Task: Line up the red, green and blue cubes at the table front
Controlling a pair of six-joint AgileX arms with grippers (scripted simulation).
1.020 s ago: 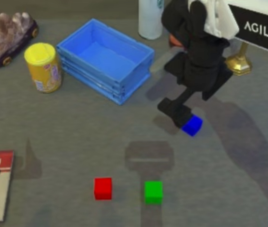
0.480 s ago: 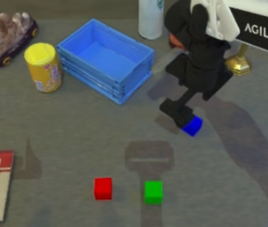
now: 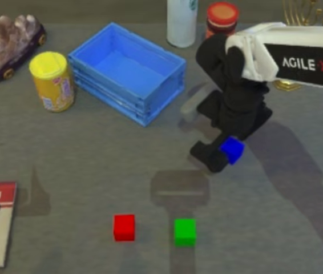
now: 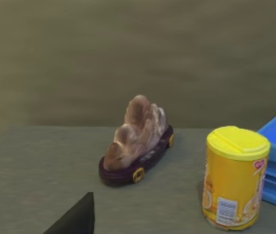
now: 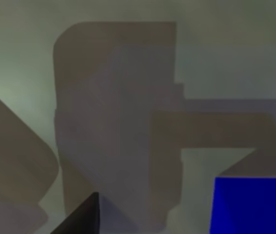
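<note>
blue cube [image 3: 231, 150]: light, rigid; pinch opposite flat faces.
right end effector [image 3: 223, 153]: open around it, at desk's [image 3: 93, 171] 3 o'clock.

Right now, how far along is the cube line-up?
Done: red cube and green cube sit side by side at the table front. In hand: nothing yet; the right pincer is open at the blue cube. Left: grip it, set it beside the green. Left arm is parked at the table's left edge.
</note>
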